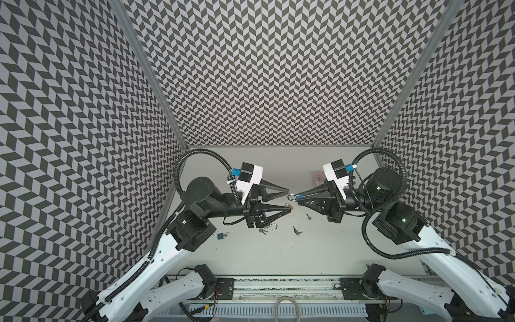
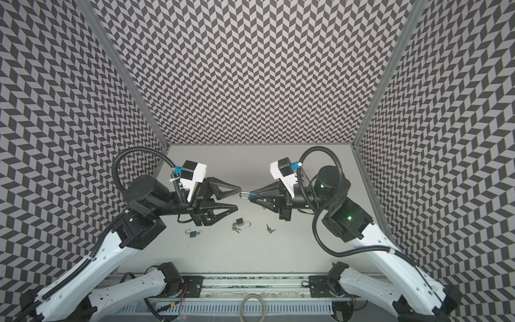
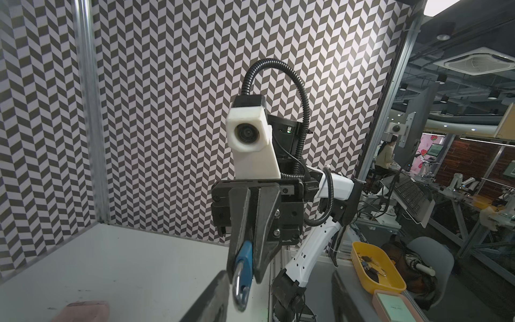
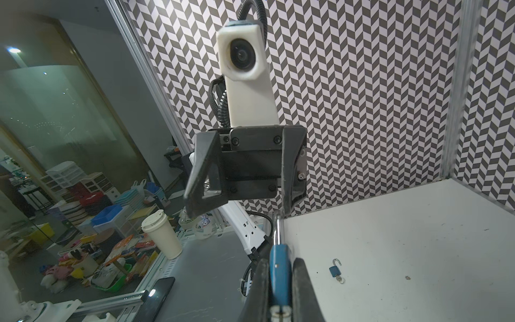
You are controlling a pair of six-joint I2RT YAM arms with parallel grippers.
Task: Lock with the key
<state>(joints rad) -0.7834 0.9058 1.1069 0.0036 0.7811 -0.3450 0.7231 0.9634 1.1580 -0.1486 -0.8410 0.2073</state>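
**Right gripper** [image 1: 297, 196]: jaws pressed together on the body of the blue padlock [image 1: 299, 198]. The lock is held off the table [image 1: 278, 251], about mid-scene. Its silver shackle [image 1: 292, 197] points left, and the loop looks closed in both top views.

**Left gripper** [image 1: 289, 199]: jaws spread, nothing pinched. Its two fingertips stand either side of the shackle, one on the far side and one on the near side. Whether either touches the shackle cannot be told.

**Dark padlock** [image 2: 239, 221]: lies on the table just near of the left gripper, with its shackle swung open. In one top view the gripper hides its body.

**Key bunch** [image 2: 235, 228]: on the table, touching or just beside the dark padlock on its near-left side.

**Key pair** [image 2: 270, 229]: on the table right of the dark padlock, near of centre, apart from both grippers.

**Single key** [image 1: 308, 216]: on the table right of centre, near of the right gripper's fingers.

**Second blue padlock** [image 2: 192, 233]: on the left of the table, near of the left gripper. Its shackle is open, and a small key or ring sits at its base – too small to tell which.

**Pink thing** [image 1: 317, 178]: blurred, at the far right of the table.
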